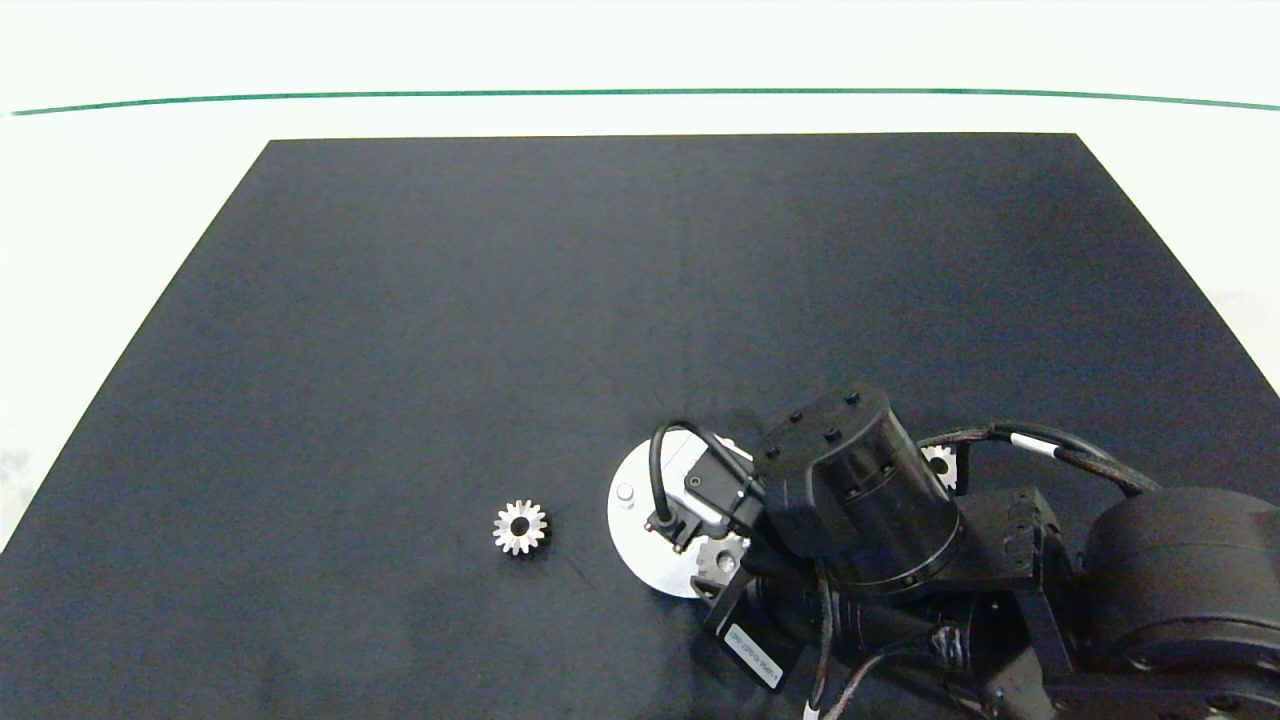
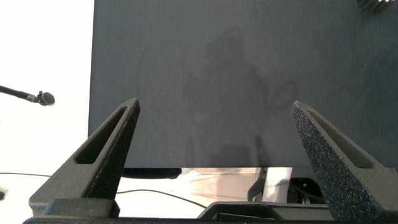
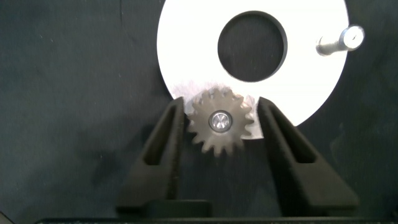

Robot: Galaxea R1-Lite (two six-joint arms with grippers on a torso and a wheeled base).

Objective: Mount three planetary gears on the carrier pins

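The white disc (image 1: pixel 634 535) lies on the black mat near the front, partly under my right arm. One planetary gear (image 3: pixel 221 122) sits on a carrier pin at the disc's rim, the pin's end showing in its centre hole. My right gripper (image 3: pixel 221 101) is open around this gear, a finger on each side. Another carrier pin (image 3: pixel 339 42) stands bare on the disc. A second gear (image 1: pixel 520 527) lies loose on the mat left of the disc. A third gear (image 1: pixel 940 465) peeks out behind the right arm. My left gripper (image 2: pixel 215 104) is open over the mat's edge.
The black mat (image 1: pixel 600 300) covers most of the white table. The right arm's body and cables (image 1: pixel 1050 445) fill the front right corner. A thin cable (image 2: pixel 28 95) lies on the white surface beside the mat.
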